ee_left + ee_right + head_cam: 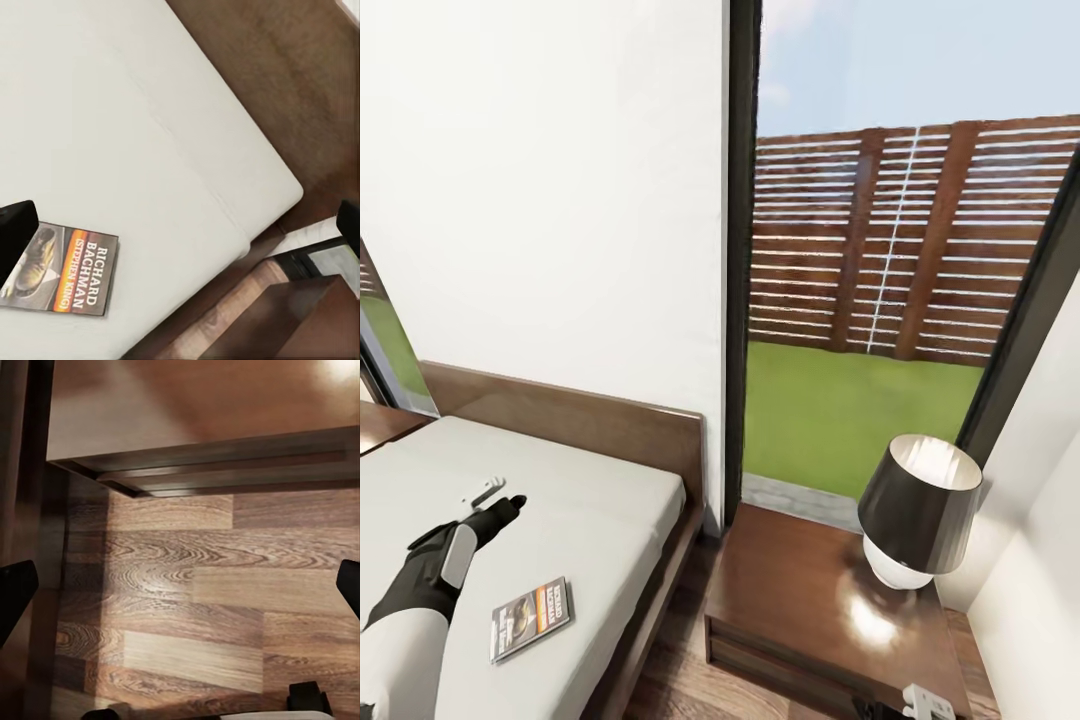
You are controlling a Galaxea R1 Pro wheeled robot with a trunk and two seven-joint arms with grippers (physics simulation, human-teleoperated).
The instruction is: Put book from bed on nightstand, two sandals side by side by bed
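Observation:
The book lies flat on the bed's off-white mattress, near the edge that faces the nightstand. My left gripper hovers over the mattress just beyond the book, toward the headboard. In the left wrist view the book lies beside one fingertip, and the left gripper is open and empty. My right gripper is open over the wood floor in front of the nightstand. The sandals are out of view.
A dark-shaded lamp stands on the nightstand's right rear part. A narrow strip of floor separates the bed frame from the nightstand. Behind are a white wall and a tall window. The headboard runs along the wall.

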